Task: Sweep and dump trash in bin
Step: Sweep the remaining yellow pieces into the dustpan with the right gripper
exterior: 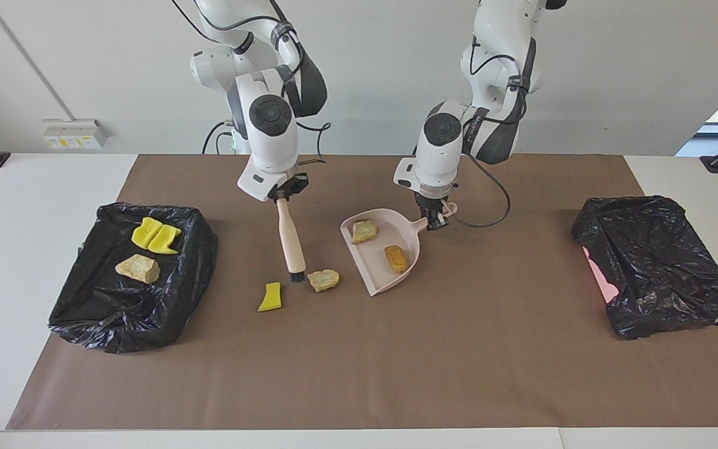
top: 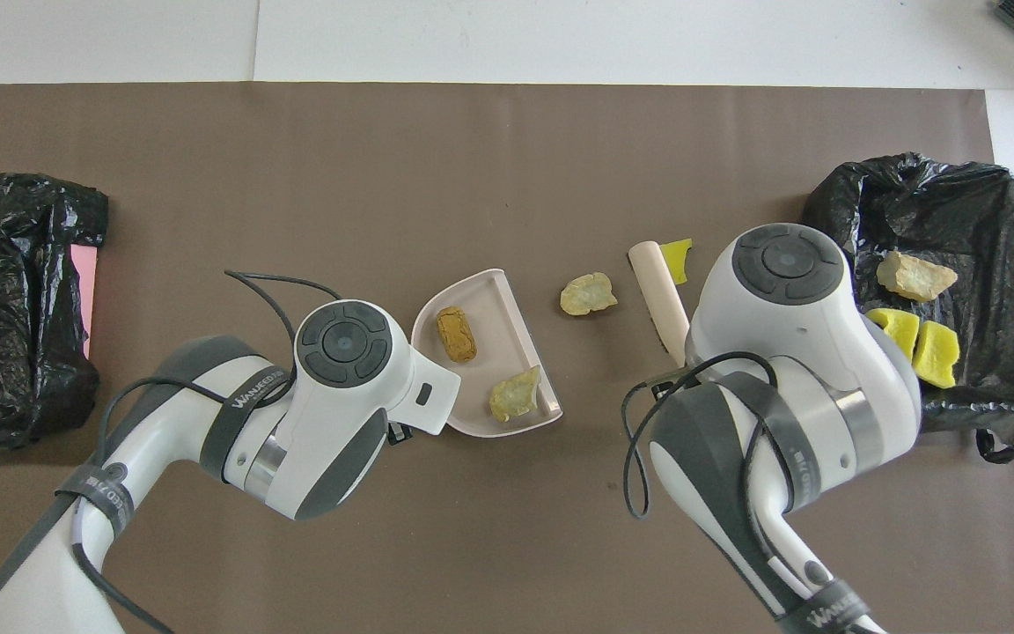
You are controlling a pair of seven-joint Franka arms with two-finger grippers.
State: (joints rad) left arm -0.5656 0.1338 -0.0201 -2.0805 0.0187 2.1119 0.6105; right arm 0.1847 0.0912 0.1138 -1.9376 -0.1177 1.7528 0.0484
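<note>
My right gripper (exterior: pixel 281 193) is shut on the top of a wooden-handled brush (exterior: pixel 289 240), whose bristles rest on the mat between two loose scraps. These are a pale tan scrap (exterior: pixel 323 279) beside the bristles and a yellow scrap (exterior: pixel 270 297). My left gripper (exterior: pixel 437 221) is shut on the handle of the pink dustpan (exterior: pixel 378 265), which lies flat on the mat. The dustpan holds a pale tan scrap (exterior: pixel 364 231) and an orange-brown scrap (exterior: pixel 396 258). The black-bagged bin (exterior: pixel 178 299) at the right arm's end holds two yellow scraps (exterior: pixel 155 237) and a tan scrap (exterior: pixel 138 268).
A second black bag (exterior: pixel 655 262) with a pink edge showing lies at the left arm's end of the table. A brown mat (exterior: pixel 396 362) covers the table's middle. In the overhead view both wrists hide the grippers.
</note>
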